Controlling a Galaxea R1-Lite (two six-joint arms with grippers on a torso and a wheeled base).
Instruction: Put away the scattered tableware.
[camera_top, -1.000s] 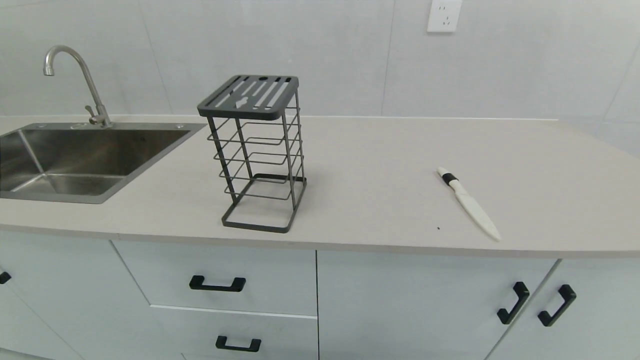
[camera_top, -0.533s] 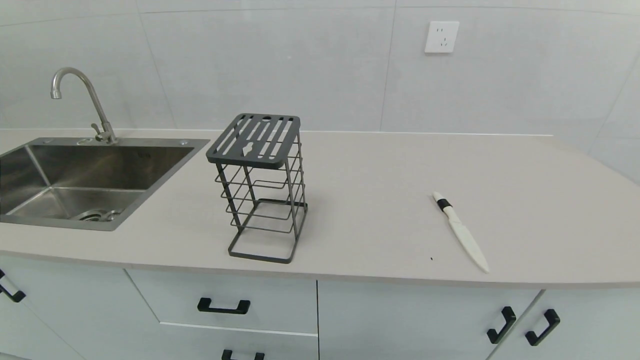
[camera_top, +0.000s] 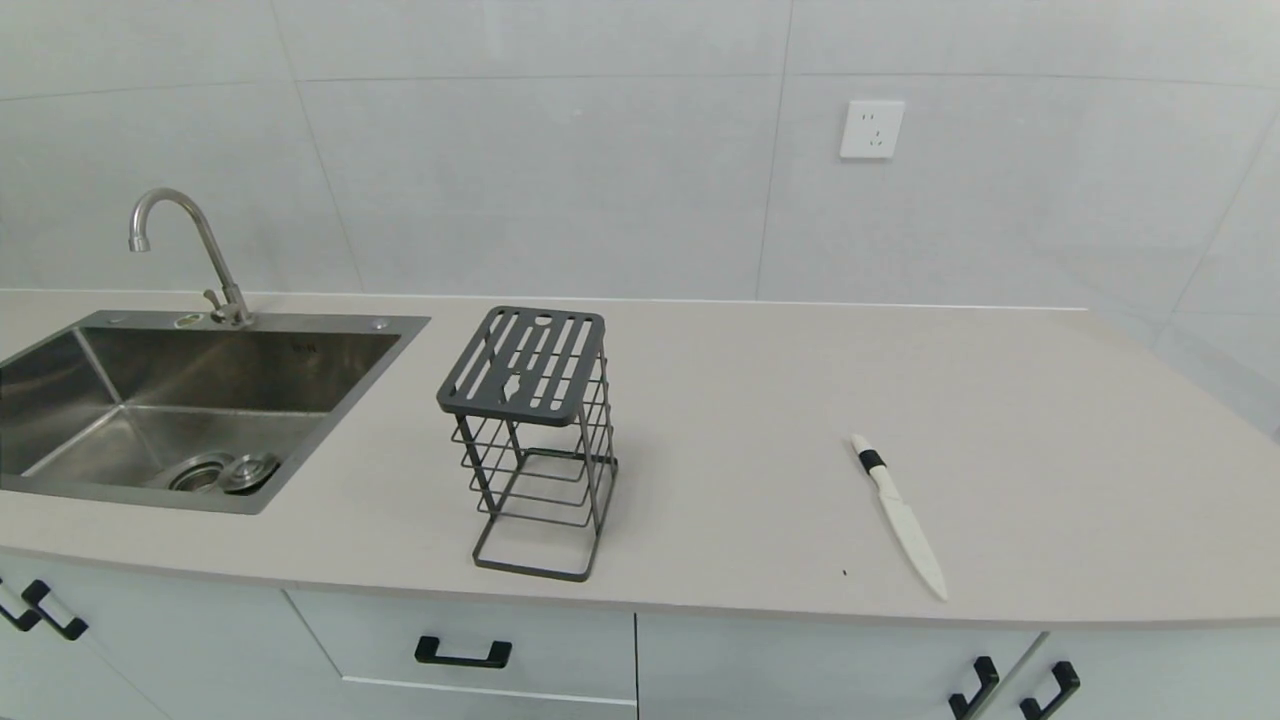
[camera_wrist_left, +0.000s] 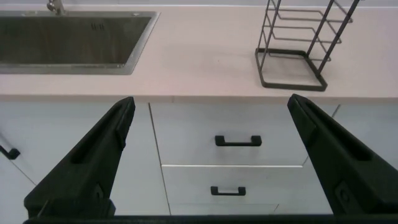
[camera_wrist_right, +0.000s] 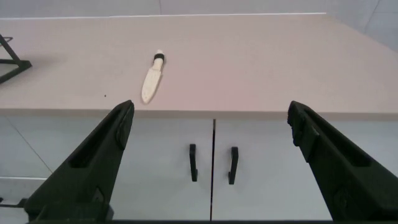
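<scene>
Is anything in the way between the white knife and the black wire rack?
No, nothing visible is. The knife lies flat on the countertop, and the rack stands apart from it, toward the sink side. Only bare counter lies between them.

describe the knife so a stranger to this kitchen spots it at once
Start at the long pale countertop with the sink at its left end. Right of the dark wire rack, near the front edge, lies the knife: all white with one black band.
</scene>
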